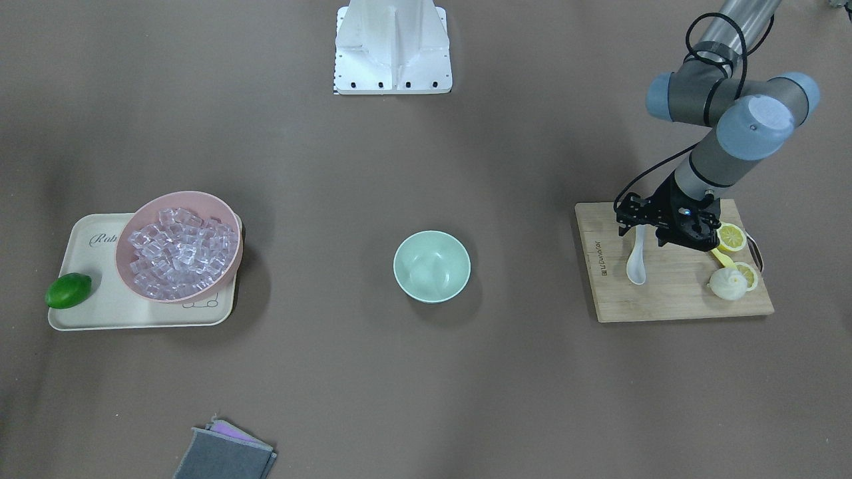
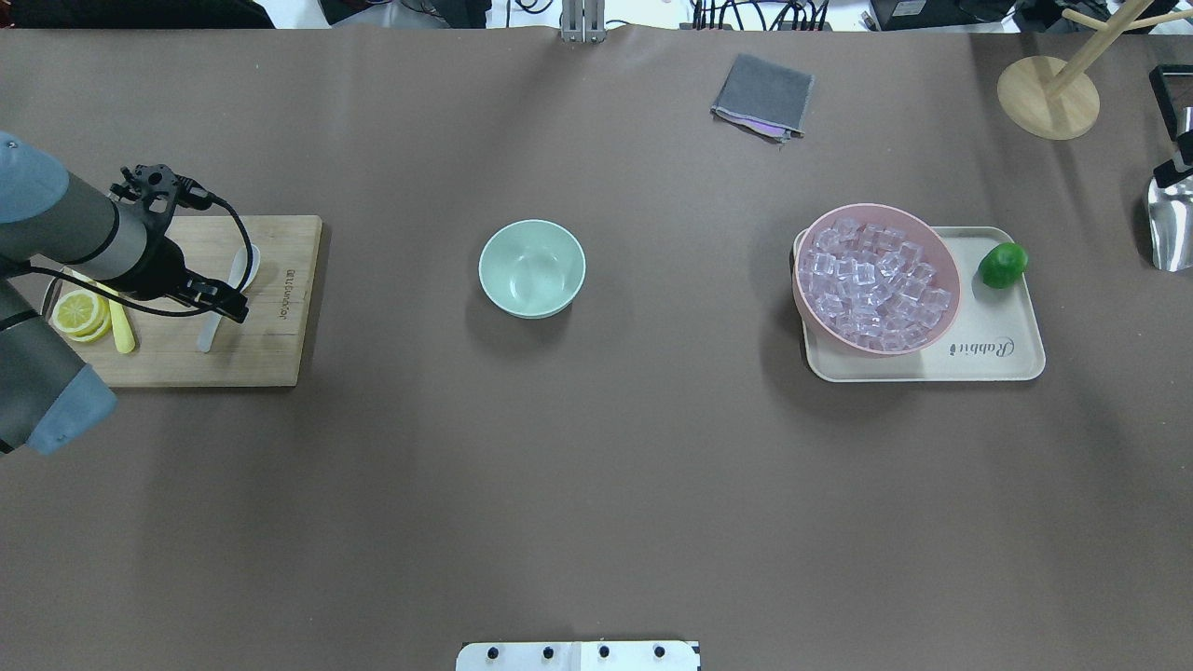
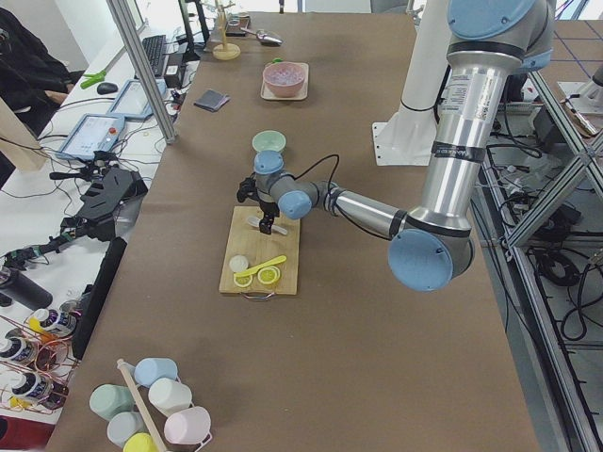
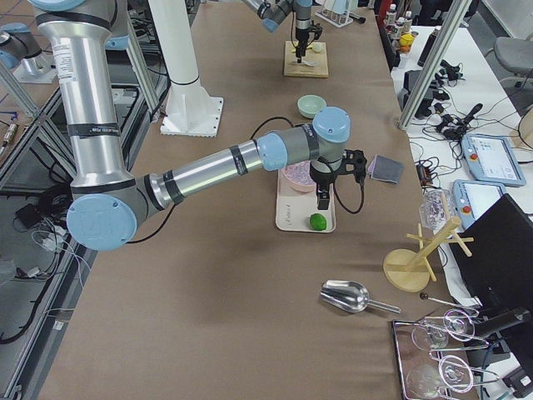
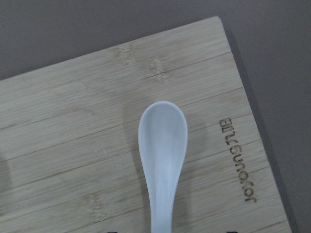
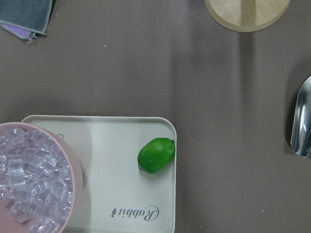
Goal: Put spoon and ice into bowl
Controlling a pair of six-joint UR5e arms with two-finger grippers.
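Note:
The white spoon (image 1: pixel 636 267) lies on the wooden cutting board (image 1: pixel 672 296), also in the overhead view (image 2: pixel 244 272) and the left wrist view (image 5: pixel 163 145). My left gripper (image 1: pixel 642 227) hangs low over its handle, open, with one fingertip on either side at the bottom edge of the wrist view. The mint-green bowl (image 1: pixel 431 266) stands alone mid-table, with nothing in it (image 2: pixel 531 268). Clear ice cubes (image 1: pixel 183 253) fill a pink bowl (image 2: pixel 941 252). My right gripper (image 4: pixel 323 198) hovers above the tray near the lime. I cannot tell whether it is open or shut.
The pink bowl sits on a cream tray (image 2: pixel 988 359) with a green lime (image 2: pixel 1003 265). Lemon slices (image 2: pixel 79 312) and a yellow utensil (image 2: pixel 121 334) lie on the board. A grey cloth (image 2: pixel 764 95), a metal scoop (image 6: pixel 302 121) and a wooden stand (image 2: pixel 1049 98) lie at the table's edges.

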